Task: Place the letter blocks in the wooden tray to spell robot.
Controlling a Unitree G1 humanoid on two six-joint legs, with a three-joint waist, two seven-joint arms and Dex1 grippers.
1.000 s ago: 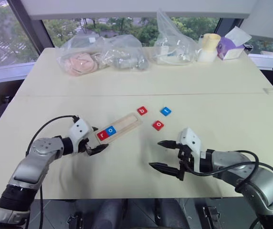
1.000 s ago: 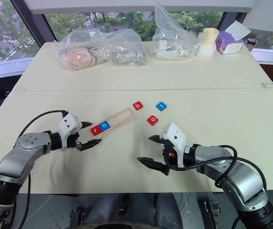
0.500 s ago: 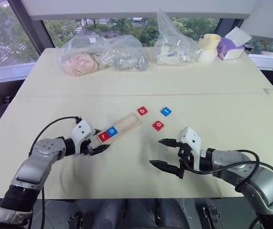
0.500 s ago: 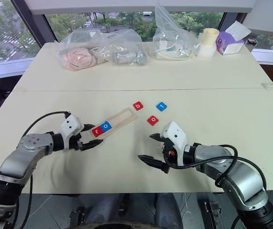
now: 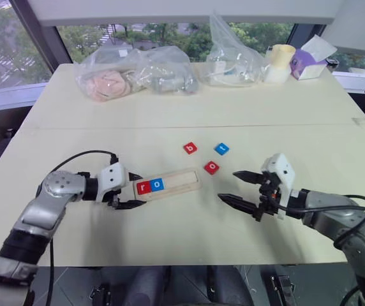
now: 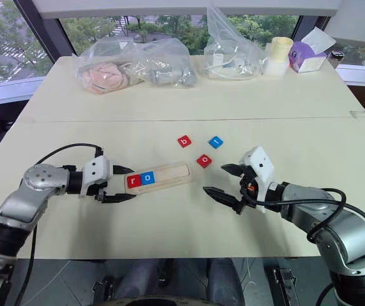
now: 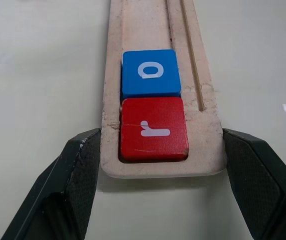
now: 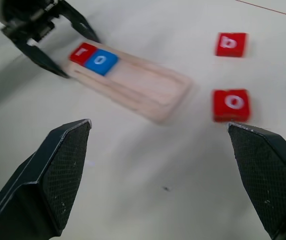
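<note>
The left gripper [image 7: 153, 165] is clamping the end of the wooden tray [image 5: 181, 181] mid-table, "r" [image 7: 153, 128] and "o" [image 7: 150, 73] seated. The right gripper [image 5: 241, 186] is hanging wide open near the red "o" [image 5: 212, 167], probably light, stiff and slippery: pinch its edges.

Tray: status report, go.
Left pincer clamped on wooden tray end; right pincer open, empty. Slot holds r, o; b, o, t loose. Nothing blocking.
</note>
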